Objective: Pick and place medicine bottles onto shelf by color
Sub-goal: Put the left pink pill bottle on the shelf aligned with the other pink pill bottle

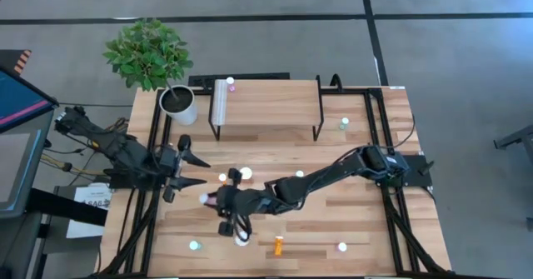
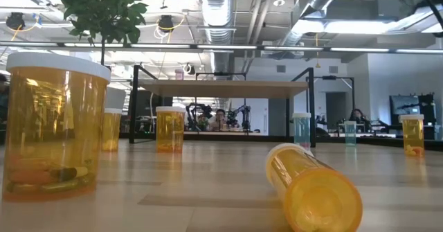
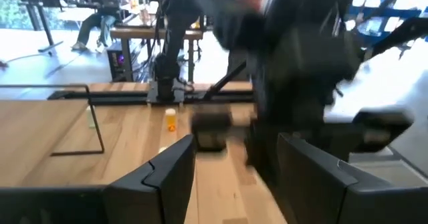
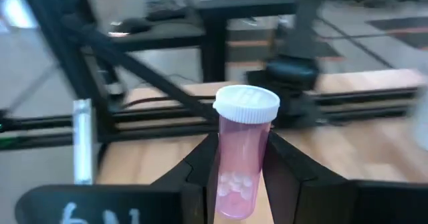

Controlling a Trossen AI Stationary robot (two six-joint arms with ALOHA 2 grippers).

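my right end effector (image 4: 242,167) clamped on pink bottle (image 4: 242,154), upright, white cap, above desk (image 1: 333,229) front-centre. left end effector (image 1: 190,164) fingers apart, empty, beside it. farther back, shelf (image 1: 266,104) carries one pink bottle (image 1: 231,83).
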